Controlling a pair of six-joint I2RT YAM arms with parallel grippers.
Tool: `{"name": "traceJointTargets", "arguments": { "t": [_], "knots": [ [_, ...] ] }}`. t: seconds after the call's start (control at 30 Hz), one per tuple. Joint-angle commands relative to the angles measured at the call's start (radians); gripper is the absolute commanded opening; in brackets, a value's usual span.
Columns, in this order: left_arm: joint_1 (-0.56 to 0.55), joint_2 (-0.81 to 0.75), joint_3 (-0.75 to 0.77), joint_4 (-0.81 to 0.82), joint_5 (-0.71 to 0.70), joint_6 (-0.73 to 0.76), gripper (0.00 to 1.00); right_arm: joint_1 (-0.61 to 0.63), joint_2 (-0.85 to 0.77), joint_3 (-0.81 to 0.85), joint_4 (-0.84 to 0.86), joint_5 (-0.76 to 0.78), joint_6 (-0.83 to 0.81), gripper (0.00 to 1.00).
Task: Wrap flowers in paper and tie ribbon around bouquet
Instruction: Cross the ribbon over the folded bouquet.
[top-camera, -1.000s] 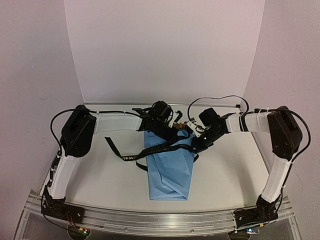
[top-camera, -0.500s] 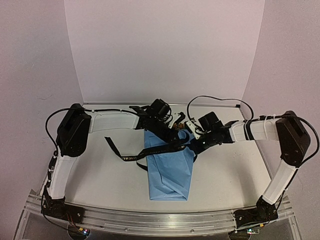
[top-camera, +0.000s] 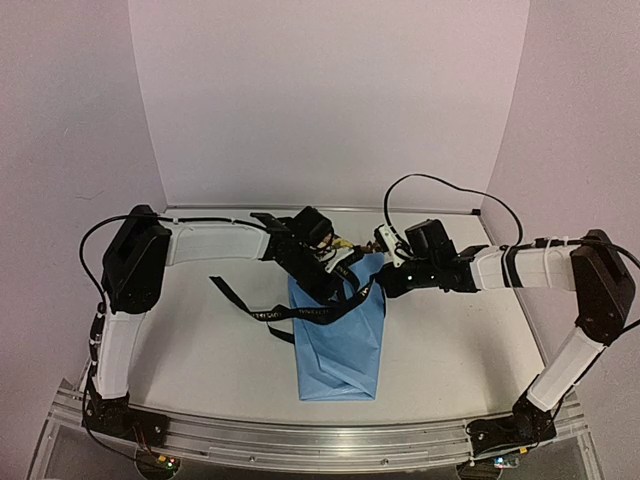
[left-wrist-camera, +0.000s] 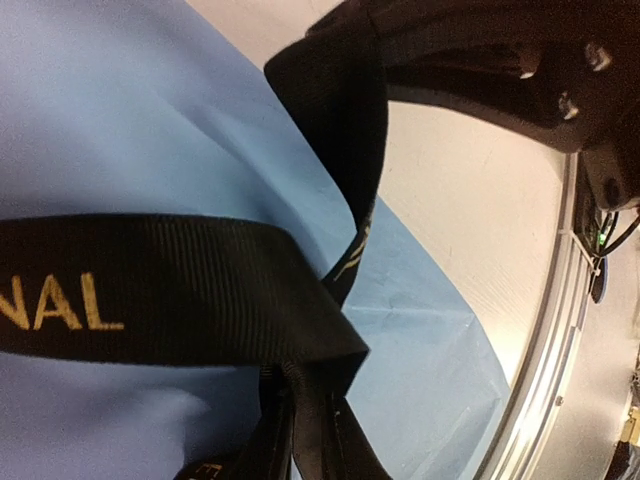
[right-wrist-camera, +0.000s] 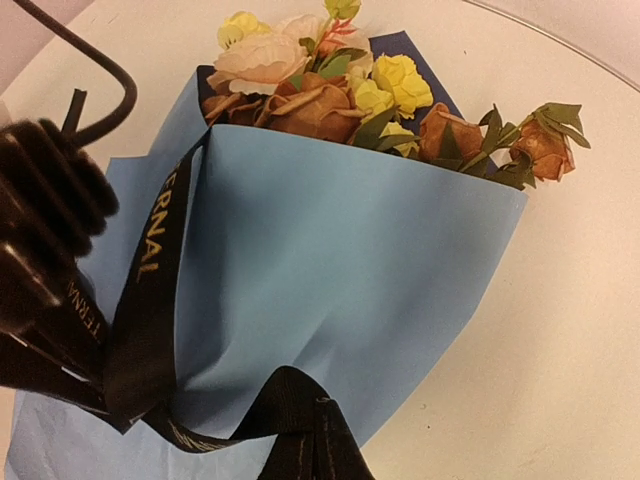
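The right tool (top-camera: 388, 279) is clenched on one end of the black ribbon (top-camera: 300, 312), whose strands gather into it at the bottom of its wrist view. Over the last second its arm has stretched out. The elbow has swung outward and dropped, so the forearm now lies almost level above the counter (top-camera: 200, 350), reaching in from the right to the bouquet (top-camera: 340, 350).

The left tool (top-camera: 327, 284) has slid nearer, over the bouquet's upper part. Ribbon bunches toward it too, but black on black, I cannot tell whether it grips or has let go.

The bouquet lies mid-counter, foot toward the bases, with the flowers (right-wrist-camera: 330, 90) showing past the far rim. The ribbon crosses the light-blue paper (right-wrist-camera: 340, 260) just below them, a loose tail trailing left.

Wrapping looks finished. The shift reads as the ends being drawn apart to cinch the tie, though no knot shows yet.
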Motion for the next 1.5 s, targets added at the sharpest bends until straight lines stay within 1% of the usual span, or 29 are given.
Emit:
{"name": "traceJointTargets", "arguments": {
  "t": [0.0, 0.03, 0.2, 0.3, 0.33, 0.43, 0.57, 0.7, 0.87, 1.03, 1.13, 1.23, 1.43, 1.47],
  "knots": [
    [0.014, -0.134, -0.036, 0.072, -0.026, -0.01, 0.18, 0.01, -0.059, -0.035, 0.059, -0.026, 0.023, 0.0],
    [0.016, -0.144, -0.044, 0.086, -0.034, -0.017, 0.21, 0.01, -0.058, -0.038, 0.064, -0.031, 0.026, 0.0],
    [0.03, -0.168, -0.062, 0.129, -0.072, -0.059, 0.28, 0.012, -0.056, -0.057, 0.085, -0.053, 0.037, 0.0],
    [0.038, -0.168, -0.072, 0.164, -0.115, -0.085, 0.35, 0.013, -0.055, -0.063, 0.096, -0.057, 0.041, 0.0],
    [0.039, -0.16, -0.064, 0.164, -0.136, -0.092, 0.39, 0.013, -0.055, -0.063, 0.099, -0.058, 0.043, 0.0],
    [0.041, -0.127, -0.023, 0.148, -0.188, -0.106, 0.55, 0.014, -0.056, -0.059, 0.1, -0.06, 0.047, 0.0],
    [0.041, -0.063, 0.063, 0.107, -0.225, -0.134, 0.65, 0.015, -0.054, -0.054, 0.1, -0.062, 0.05, 0.0],
    [0.041, -0.017, 0.106, 0.118, -0.221, -0.182, 0.68, 0.015, -0.045, -0.05, 0.102, -0.06, 0.052, 0.0],
    [0.041, 0.045, 0.176, 0.091, -0.252, -0.226, 0.65, 0.014, -0.038, -0.046, 0.104, -0.048, 0.059, 0.0],
    [0.039, 0.071, 0.198, 0.087, -0.288, -0.239, 0.67, 0.014, -0.032, -0.037, 0.105, -0.044, 0.064, 0.0],
    [0.035, 0.088, 0.219, 0.076, -0.316, -0.237, 0.64, 0.014, -0.029, -0.034, 0.105, -0.039, 0.067, 0.0],
    [0.032, 0.098, 0.237, 0.072, -0.339, -0.227, 0.55, 0.014, -0.027, -0.031, 0.105, -0.034, 0.073, 0.0],
    [0.02, 0.119, 0.266, 0.053, -0.358, -0.206, 0.25, 0.014, -0.024, -0.025, 0.106, -0.027, 0.073, 0.0],
    [0.019, 0.117, 0.264, 0.056, -0.357, -0.203, 0.21, 0.014, -0.024, -0.025, 0.107, -0.027, 0.073, 0.0]
  ]
}}
